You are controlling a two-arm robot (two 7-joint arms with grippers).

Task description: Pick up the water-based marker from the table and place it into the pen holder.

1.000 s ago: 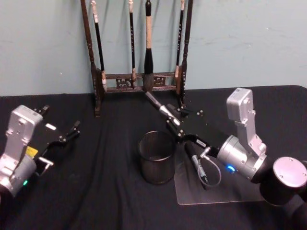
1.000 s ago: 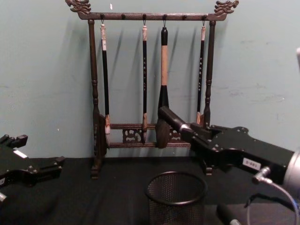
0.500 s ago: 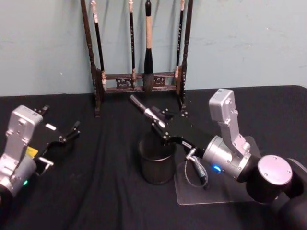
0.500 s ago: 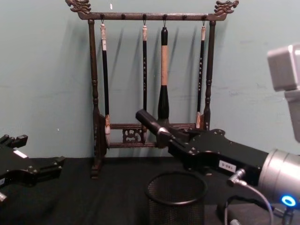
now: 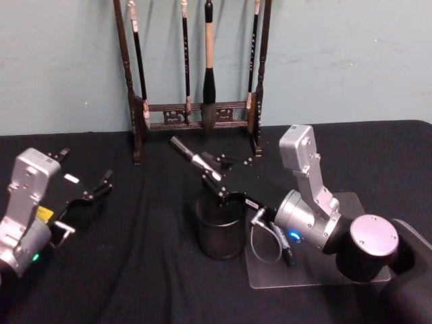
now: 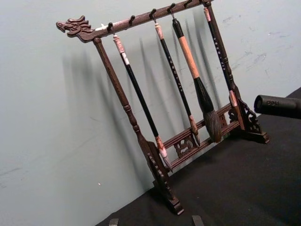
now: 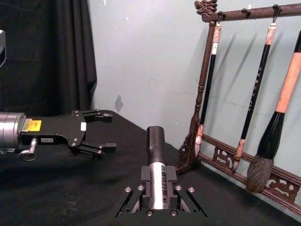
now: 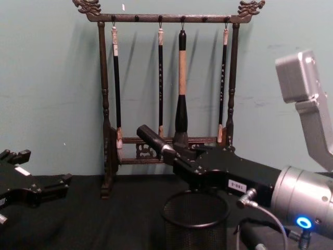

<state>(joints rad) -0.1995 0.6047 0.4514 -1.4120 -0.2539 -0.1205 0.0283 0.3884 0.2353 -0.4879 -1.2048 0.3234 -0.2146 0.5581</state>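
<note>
The black-clothed bench (image 5: pixel 135 263) carries a wooden brush rack (image 5: pixel 192 106) at the back and the mesh pen holder (image 5: pixel 219 236) mid-bench; its contents cannot be told. The right hand (image 5: pixel 214 182) reaches over the holder's rim, clamped on the water-based marker (image 5: pixel 192 159), which is tilted with its dark end raised. The left hand (image 5: pixel 100 189) hovers far left, fingers spread.

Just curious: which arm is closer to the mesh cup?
Right. The right end effector, gripping a marker, sits just above the cup; the left end effector hangs far aside.
</note>
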